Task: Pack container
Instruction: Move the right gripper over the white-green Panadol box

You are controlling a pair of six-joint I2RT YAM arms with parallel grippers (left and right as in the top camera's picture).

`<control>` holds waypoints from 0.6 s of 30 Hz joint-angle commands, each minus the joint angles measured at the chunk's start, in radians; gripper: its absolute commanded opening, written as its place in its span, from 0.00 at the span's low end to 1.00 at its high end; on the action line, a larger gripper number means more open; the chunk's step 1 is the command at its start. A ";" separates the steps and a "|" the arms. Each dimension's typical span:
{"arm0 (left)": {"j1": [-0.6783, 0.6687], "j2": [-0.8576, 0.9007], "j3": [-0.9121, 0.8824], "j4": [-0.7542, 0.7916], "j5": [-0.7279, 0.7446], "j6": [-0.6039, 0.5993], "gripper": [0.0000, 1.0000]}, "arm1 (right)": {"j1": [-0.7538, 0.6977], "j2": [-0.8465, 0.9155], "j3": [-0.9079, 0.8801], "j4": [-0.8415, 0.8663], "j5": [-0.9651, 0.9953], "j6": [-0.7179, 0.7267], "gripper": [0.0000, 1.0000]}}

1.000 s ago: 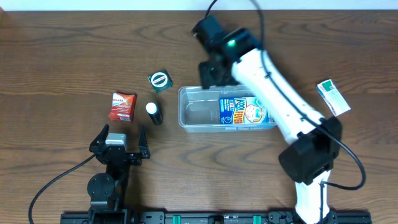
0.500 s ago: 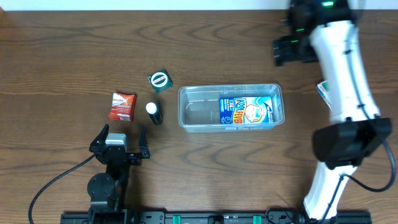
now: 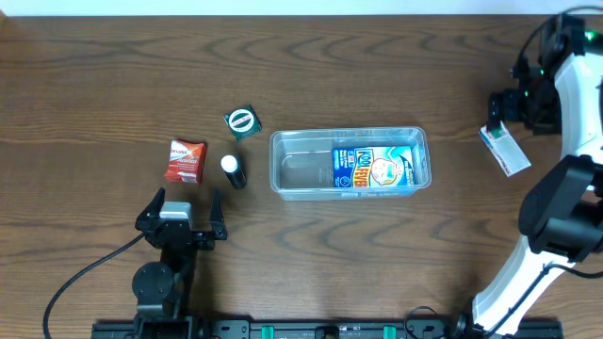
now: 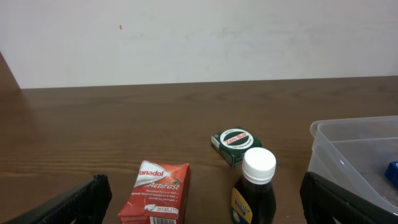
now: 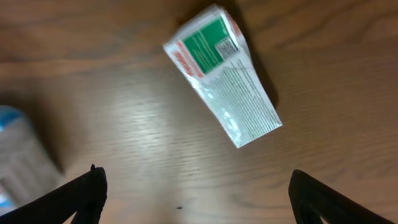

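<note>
hovering my right gripper point(image 5: 198, 200), jaws spread, near the green-and-white flat packet point(image 5: 222, 73) right of the clear plastic rectangular container point(image 3: 275, 165); i'd straddle its narrow sides.

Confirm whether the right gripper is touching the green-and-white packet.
Apart. The right wrist view shows bare table between the packet and both open jaws of the right gripper.

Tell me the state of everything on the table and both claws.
container, upright, open-topped.
blue packet, lying flat inside the container.
bottle, upright, white cap on.
red box, lying flat.
green box, lying flat.
white and green box, lying flat, outside the container.
left claw, open, empty.
right claw, open, empty, above the white and green box.
</note>
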 commanded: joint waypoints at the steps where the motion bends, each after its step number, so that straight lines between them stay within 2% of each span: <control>1: 0.004 0.000 -0.015 -0.036 0.022 0.006 0.98 | -0.027 0.001 -0.076 0.068 -0.012 -0.085 0.91; 7: 0.004 0.000 -0.015 -0.036 0.022 0.006 0.98 | -0.034 0.001 -0.218 0.240 -0.012 -0.237 0.92; 12: 0.004 0.000 -0.015 -0.036 0.022 0.006 0.98 | -0.034 0.001 -0.319 0.357 -0.011 -0.282 0.95; 18: 0.004 0.000 -0.015 -0.036 0.022 0.006 0.98 | -0.036 0.001 -0.364 0.418 -0.012 -0.296 0.90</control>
